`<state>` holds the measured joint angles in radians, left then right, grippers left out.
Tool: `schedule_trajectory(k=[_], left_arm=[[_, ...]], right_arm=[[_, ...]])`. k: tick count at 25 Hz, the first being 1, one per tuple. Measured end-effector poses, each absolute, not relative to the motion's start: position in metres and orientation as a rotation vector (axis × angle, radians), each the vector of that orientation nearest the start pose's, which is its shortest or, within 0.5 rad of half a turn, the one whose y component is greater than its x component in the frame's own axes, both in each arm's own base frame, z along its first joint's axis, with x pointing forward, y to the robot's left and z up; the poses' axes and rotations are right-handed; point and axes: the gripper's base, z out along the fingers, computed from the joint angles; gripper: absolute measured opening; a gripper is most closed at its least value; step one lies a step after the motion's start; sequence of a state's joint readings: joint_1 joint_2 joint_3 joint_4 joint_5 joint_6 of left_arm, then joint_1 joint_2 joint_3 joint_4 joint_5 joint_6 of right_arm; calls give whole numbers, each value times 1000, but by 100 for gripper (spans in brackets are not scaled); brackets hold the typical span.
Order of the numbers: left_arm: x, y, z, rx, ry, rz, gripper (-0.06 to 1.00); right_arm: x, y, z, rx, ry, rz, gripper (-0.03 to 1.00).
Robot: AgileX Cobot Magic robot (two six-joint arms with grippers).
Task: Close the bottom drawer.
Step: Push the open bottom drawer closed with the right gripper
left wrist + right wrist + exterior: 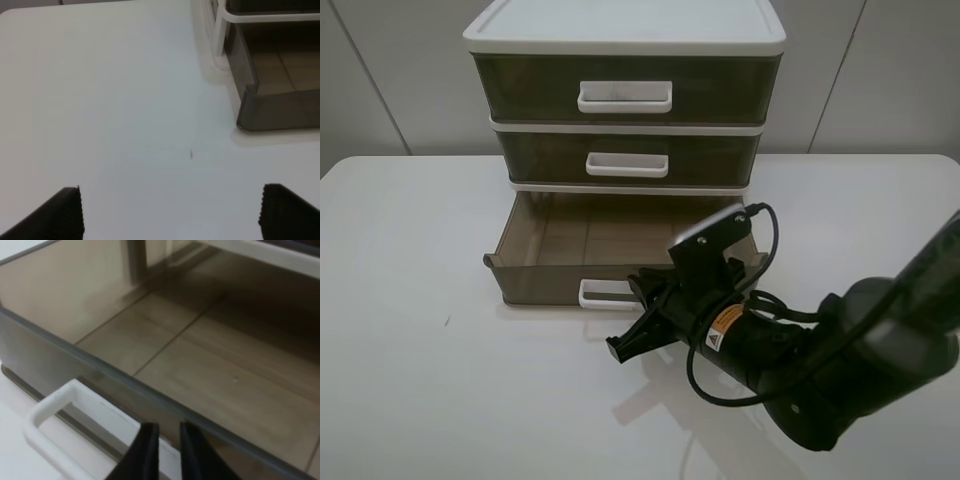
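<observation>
Plainly, the bottom drawer (535,278) stands pulled well out from the front of the white-framed unit (625,30), its smoky brown tray showing bare inside, while the two drawers above it sit flush in the frame. Its white handle (603,293) juts from the front wall, low over the white surface (440,380).

The right gripper (642,292) reaches in from the arm's side to the front of that drawer, at the end of the handle farther from the unit's left edge. In the right wrist view its fingers (145,450) are drawn nearly together, only a thin slit between them. They sit just in front of the handle (60,410) bar and the drawer (200,365) wall. Whether the tips touch the bar or the wall cannot be told.

The left gripper (170,215) hangs over bare surface with its fingers (67,212) spread wide, holding nothing. The drawer (280,110) corner lies ahead of them and off to one side, well apart.
</observation>
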<state>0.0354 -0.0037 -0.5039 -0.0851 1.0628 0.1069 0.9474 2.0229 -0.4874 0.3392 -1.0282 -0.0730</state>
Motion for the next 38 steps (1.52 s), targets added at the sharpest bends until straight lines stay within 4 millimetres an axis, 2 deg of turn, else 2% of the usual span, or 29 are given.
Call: schedule_trajectory(k=[10, 16, 24, 38], left_arm=[[-6, -7, 278, 77, 2034, -12, 72], [-6, -7, 278, 77, 2034, -12, 72], [-6, -7, 278, 77, 2034, -12, 72], [-6, -7, 278, 77, 2034, -12, 72]], right_arm=[[210, 239, 82, -526, 1961, 380, 2], [220, 243, 72, -436, 1990, 339, 2], [235, 251, 69, -292, 1965, 310, 2], [262, 272, 66, -165, 1889, 270, 2]])
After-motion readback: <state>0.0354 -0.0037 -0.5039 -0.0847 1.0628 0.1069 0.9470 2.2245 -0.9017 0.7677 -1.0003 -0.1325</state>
